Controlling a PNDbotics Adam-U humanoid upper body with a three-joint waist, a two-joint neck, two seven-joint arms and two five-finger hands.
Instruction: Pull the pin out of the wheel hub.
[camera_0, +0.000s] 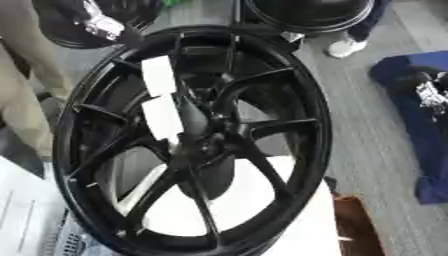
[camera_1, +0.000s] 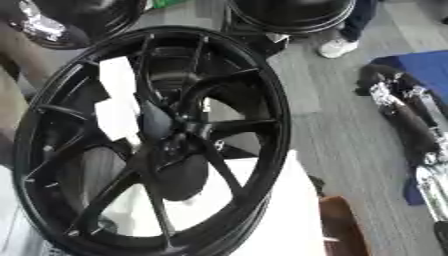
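**Black wheel stands on the white bench**

Black and silver, the right hand (camera_1: 385, 95) shows at the right edge, well apart from the wheel (camera_0: 192, 140). I cannot tell if its fingers are spread or curled. The hub (camera_0: 197, 145) sits in the wheel's middle. Two white tags (camera_0: 159, 97) lie on the spokes.

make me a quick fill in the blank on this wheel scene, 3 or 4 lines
1. The wheel is coloured ____.
2. The two labels stuck on the spokes are ____.
3. Through the lower spokes shows a ____ surface.
4. The right arm shows at the ____ edge of the right eye view.

Missing words: black; white; white; right
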